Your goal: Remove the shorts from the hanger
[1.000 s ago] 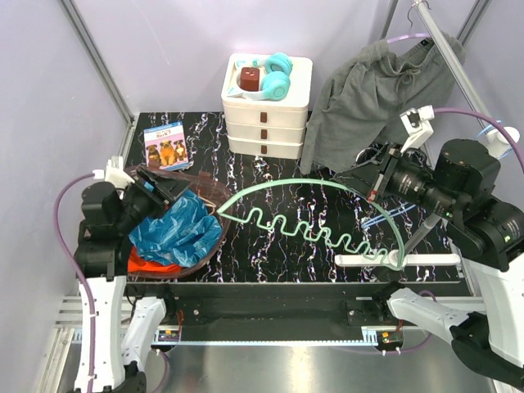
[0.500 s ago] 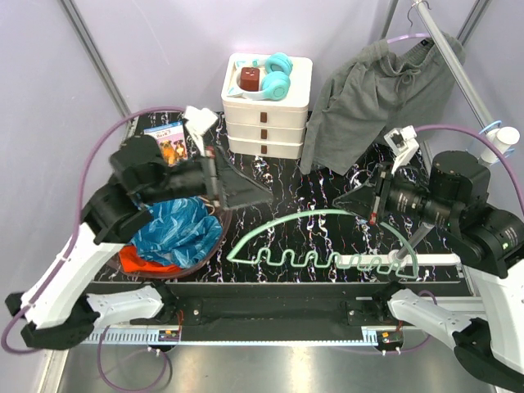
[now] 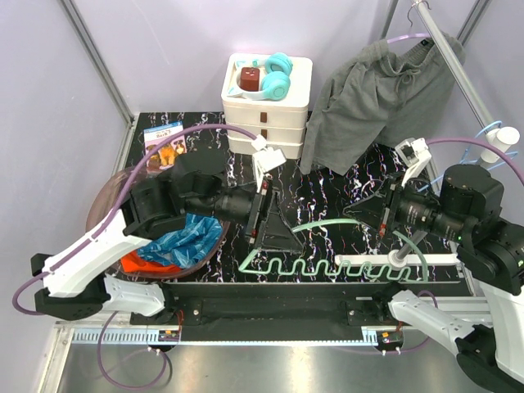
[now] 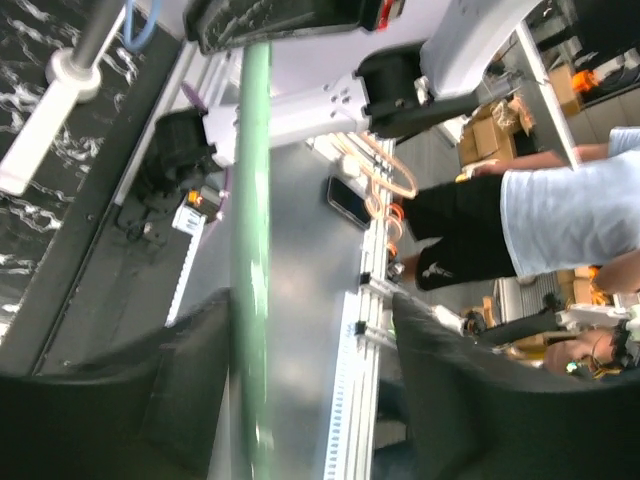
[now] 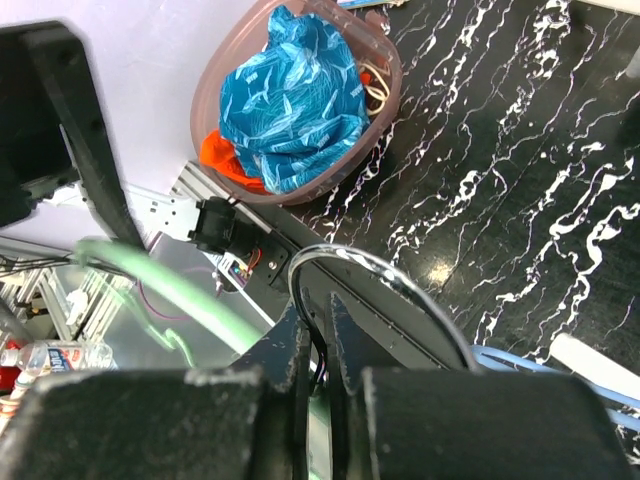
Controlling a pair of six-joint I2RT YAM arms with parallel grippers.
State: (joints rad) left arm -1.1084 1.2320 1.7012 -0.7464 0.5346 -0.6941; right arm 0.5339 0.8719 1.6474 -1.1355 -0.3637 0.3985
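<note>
Shorts of dark grey cloth point(image 3: 372, 98) hang at 1 o'clock, 12 o'clock from the nearer right end effector point(image 3: 362, 214), shut on the thin green hanger point(image 3: 327, 266); left end effector point(image 3: 286, 237) is wide open.

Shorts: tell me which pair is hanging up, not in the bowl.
The dark grey shorts, hanging at the back right; the blue patterned pair and the orange pair lie in the bowl at left.

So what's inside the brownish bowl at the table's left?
The blue patterned shorts lie on top in the bowl, with the orange shorts showing beneath at one side. Most of the orange pair and the bowl's bottom are covered.
</note>
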